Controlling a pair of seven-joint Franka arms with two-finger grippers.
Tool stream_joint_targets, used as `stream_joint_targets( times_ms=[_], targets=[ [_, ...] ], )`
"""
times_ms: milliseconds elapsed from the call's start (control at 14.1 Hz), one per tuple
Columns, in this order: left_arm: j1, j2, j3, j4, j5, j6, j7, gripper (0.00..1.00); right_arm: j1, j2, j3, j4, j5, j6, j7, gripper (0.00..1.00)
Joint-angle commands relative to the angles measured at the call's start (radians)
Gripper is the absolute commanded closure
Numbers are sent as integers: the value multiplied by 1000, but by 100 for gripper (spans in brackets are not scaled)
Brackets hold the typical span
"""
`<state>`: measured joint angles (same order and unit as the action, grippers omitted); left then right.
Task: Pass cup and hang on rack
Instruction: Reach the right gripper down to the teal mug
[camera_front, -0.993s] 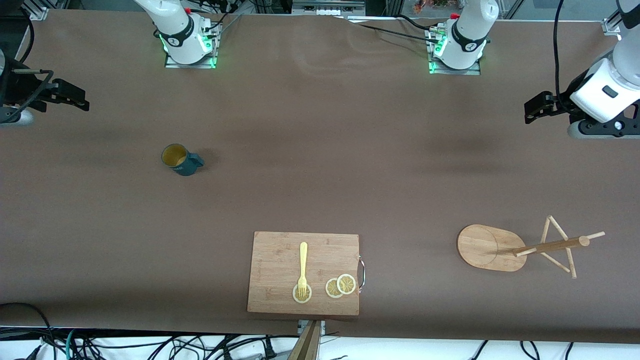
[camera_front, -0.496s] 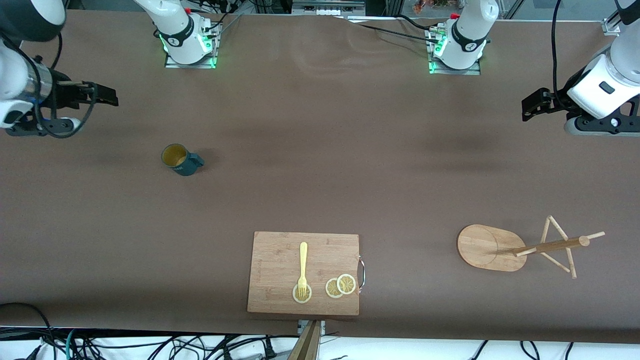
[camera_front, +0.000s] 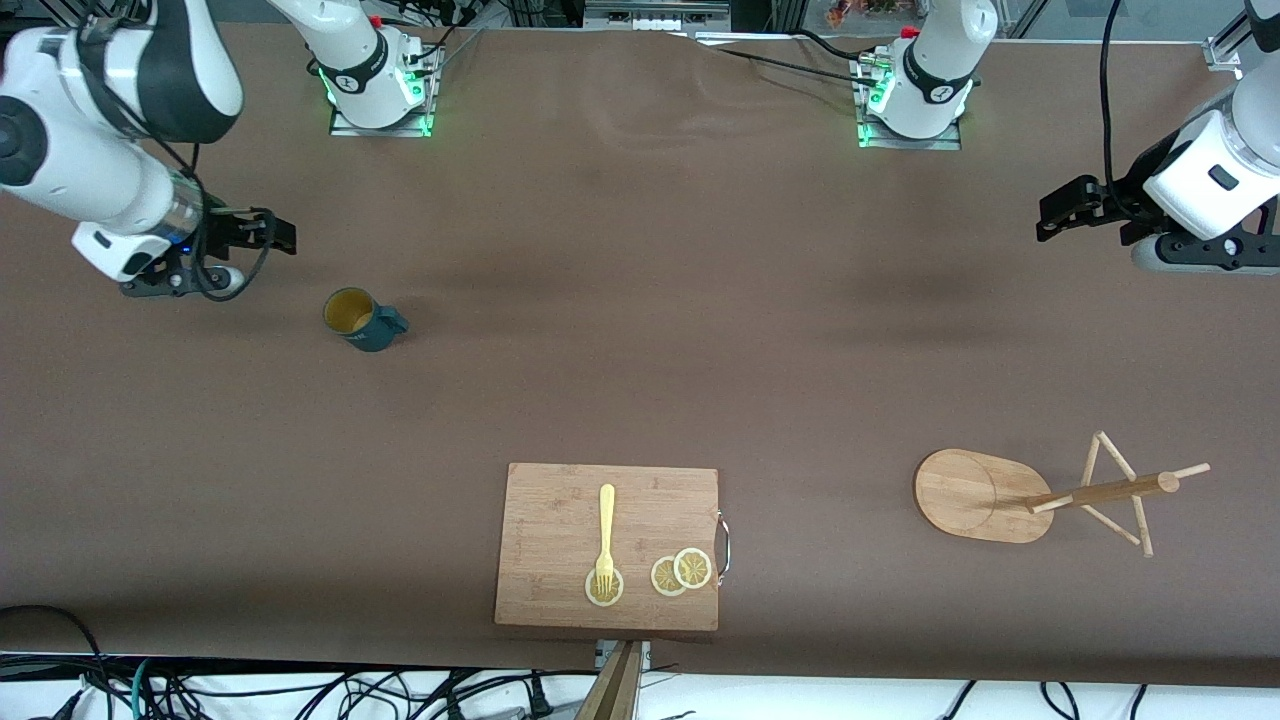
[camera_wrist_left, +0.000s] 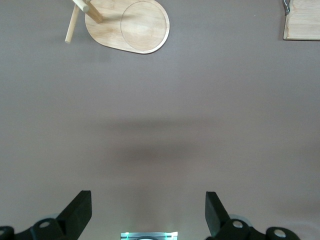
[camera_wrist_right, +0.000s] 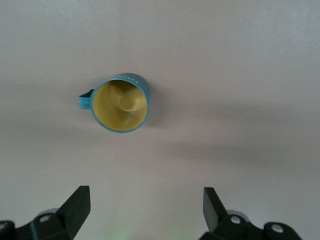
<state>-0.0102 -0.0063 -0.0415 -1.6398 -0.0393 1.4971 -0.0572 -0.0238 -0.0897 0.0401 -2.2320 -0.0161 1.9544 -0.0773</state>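
Note:
The dark teal cup (camera_front: 363, 319) stands upright on the brown table toward the right arm's end, its handle pointing toward the left arm's end. The right wrist view shows the cup (camera_wrist_right: 120, 105) with its yellowish interior. My right gripper (camera_front: 275, 234) is open and empty, up in the air over the table beside the cup. The wooden rack (camera_front: 1060, 495) stands toward the left arm's end, nearer the front camera; its oval base (camera_wrist_left: 129, 26) shows in the left wrist view. My left gripper (camera_front: 1052, 212) is open and empty, over the table's edge region at the left arm's end.
A bamboo cutting board (camera_front: 560, 520) with a yellow fork (camera_front: 605, 535) and lemon slices (camera_front: 681, 572) lies near the front edge, mid-table. Its corner (camera_wrist_left: 302, 22) shows in the left wrist view. The arm bases (camera_front: 380, 85) stand along the back edge.
My right gripper has moved in from the table's end toward the cup. My left gripper has shifted only slightly. The cup and rack have not moved.

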Motion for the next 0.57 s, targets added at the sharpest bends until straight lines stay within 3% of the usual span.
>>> stream_joint_targets(
  times_ms=[0,213,496],
  targets=[
    [7,-20,2,-18,-21,-8,17,0,-2,-58,4,-116,-2,136,5,0],
    [6,-18,0,-17,-11,-15,19,0,-2,-50,4,-213,-1,329,14,0],
    [1,-14,-8,-15,-8,-15,17,0,-2,27,4,-230,7,475,18,0]
  ],
)
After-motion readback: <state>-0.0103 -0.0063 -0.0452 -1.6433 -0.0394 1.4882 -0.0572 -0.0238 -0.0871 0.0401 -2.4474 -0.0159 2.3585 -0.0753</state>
